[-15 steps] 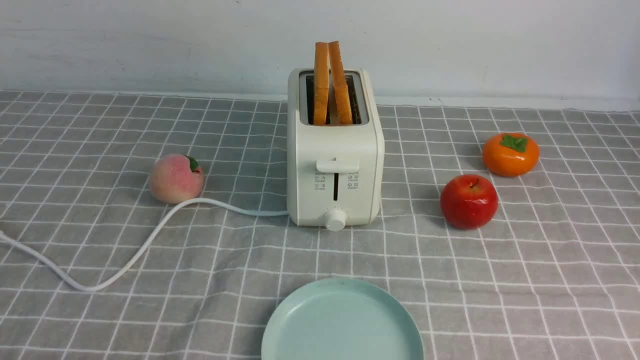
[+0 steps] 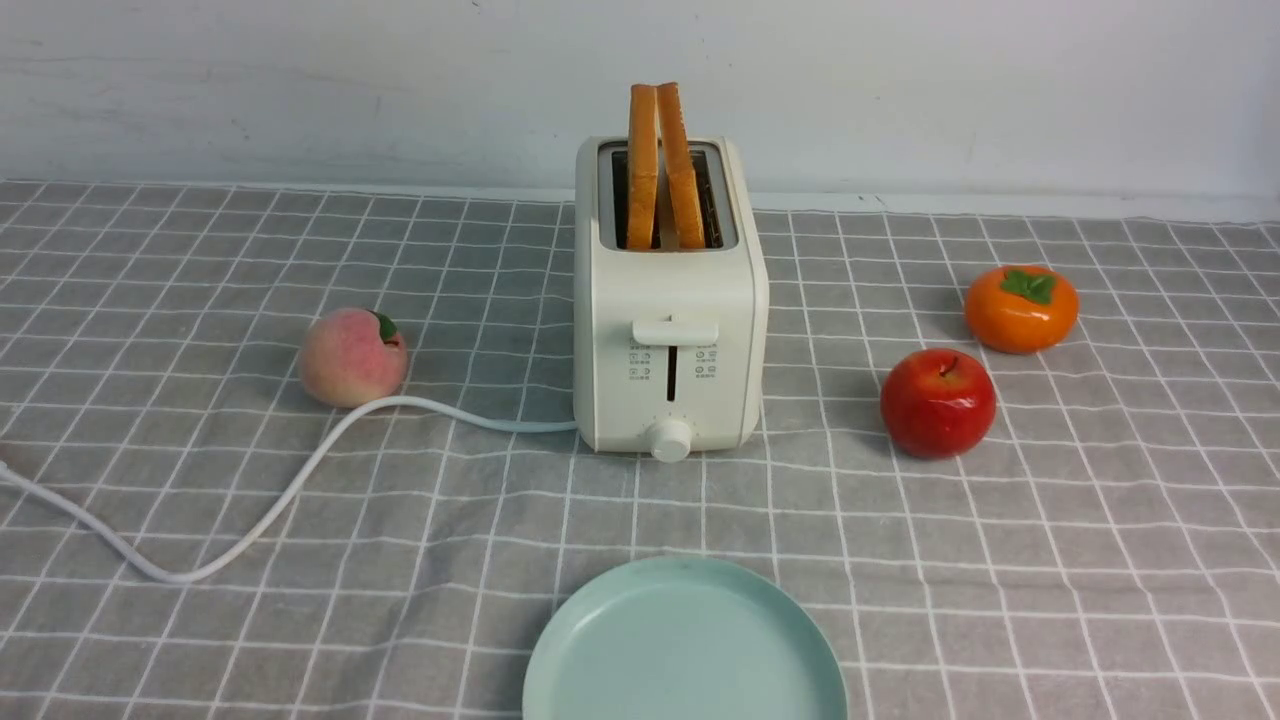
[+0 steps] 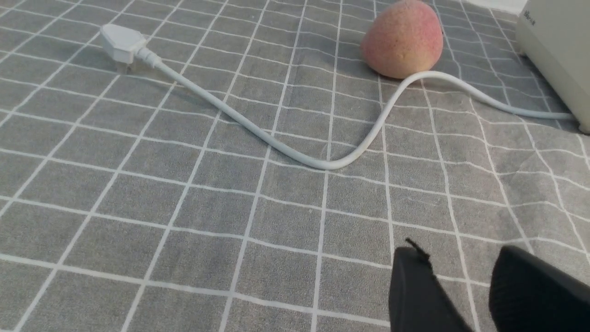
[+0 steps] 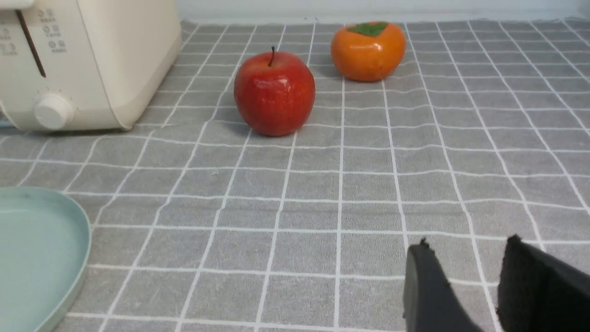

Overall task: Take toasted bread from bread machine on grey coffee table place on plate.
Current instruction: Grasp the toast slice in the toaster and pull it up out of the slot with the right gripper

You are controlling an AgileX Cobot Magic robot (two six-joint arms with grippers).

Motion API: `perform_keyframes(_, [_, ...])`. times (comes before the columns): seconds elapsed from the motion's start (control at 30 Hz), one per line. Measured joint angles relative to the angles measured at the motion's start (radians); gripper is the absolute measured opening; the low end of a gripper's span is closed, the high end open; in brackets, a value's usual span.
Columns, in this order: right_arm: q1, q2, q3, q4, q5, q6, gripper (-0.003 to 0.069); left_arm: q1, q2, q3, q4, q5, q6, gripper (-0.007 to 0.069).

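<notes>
On grey cloth tabletop [image 2: 1000, 560] with white grid: one smooth cream boxy bread machine [image 2: 670, 330], icons too small to read, two golden square slices of toasted bread [image 2: 643, 165] standing in its slots; one round mint plate [image 2: 685, 640] in front. Black left fingers [image 3: 415, 295] and right fingers [image 4: 426, 290] parted, grasping nothing.

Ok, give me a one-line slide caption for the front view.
Two toast slices stand in the cream toaster, mint plate in front, peach left, apple and persimmon right.

Mid-frame toaster [image 2: 670, 330] on table [image 2: 1100, 560], toast slices [image 2: 660, 165] in its slots, plate [image 2: 685, 640] bottom centre, peach [image 2: 352, 357] and cord [image 2: 250, 520] at left, apple [image 2: 937, 402] at right, persimmon [image 2: 1021, 308] upper right.
</notes>
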Motion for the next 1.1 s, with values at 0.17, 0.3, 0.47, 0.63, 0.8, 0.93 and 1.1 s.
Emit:
perform_keyframes(0.17, [0.000, 0.000, 0.000, 0.000, -0.015, 0.000, 0.0239, 0.000, 0.000, 0.000, -0.001, -0.005, 0.000, 0.0238])
perform_keyframes(0.3, [0.000, 0.000, 0.001, 0.000, -0.074, 0.000, 0.0239, 0.000, 0.000, 0.000, -0.001, -0.054, 0.000, 0.0238])
perform_keyframes(0.47, [0.000, 0.000, 0.001, -0.001, -0.181, 0.000, 0.0239, 0.000, 0.000, 0.000, -0.018, -0.202, -0.003, 0.0238])
perform_keyframes(0.63, [0.000, 0.000, 0.001, -0.001, -0.199, 0.000, 0.0239, 0.000, 0.000, 0.000, -0.040, -0.243, -0.017, 0.0238])
perform_keyframes(0.8, [0.000, 0.000, 0.002, -0.003, -0.208, 0.000, 0.0239, 0.000, 0.000, 0.000, -0.042, -0.257, -0.021, 0.0238])
perform_keyframes(0.93, [0.000, 0.000, 0.002, 0.013, -0.285, 0.016, 0.0239, 0.000, 0.000, 0.000, -0.052, -0.366, -0.056, 0.0238])
perform_keyframes(1.1, [0.000, 0.000, 0.000, 0.084, -0.618, 0.181, 0.0239, 0.000, 0.000, 0.000, -0.076, -0.776, -0.204, 0.0238])
